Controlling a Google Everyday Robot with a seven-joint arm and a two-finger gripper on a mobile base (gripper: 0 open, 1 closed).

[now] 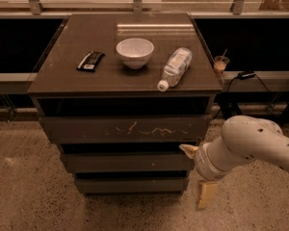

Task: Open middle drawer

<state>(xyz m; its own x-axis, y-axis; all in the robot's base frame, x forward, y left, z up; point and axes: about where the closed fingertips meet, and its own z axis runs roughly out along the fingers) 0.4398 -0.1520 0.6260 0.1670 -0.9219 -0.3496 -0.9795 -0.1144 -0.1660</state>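
The middle drawer [125,162] is the plain dark front in the middle of the three-drawer cabinet, and it sits shut, flush with the others. My gripper [197,172] is at the cabinet's right side, level with the middle drawer's right end. It is open. One pale fingertip [188,149] is by the drawer's upper right corner, and the other [206,194] hangs lower, beside the bottom drawer. The white arm [250,146] reaches in from the right.
The scratched top drawer [125,129] is above and the smaller bottom drawer [130,185] below. On the cabinet top [62,81] stand a white bowl [135,52], a lying plastic bottle [175,67] and a black packet [90,60]. A small cup [221,64] stands on the ledge at the right.
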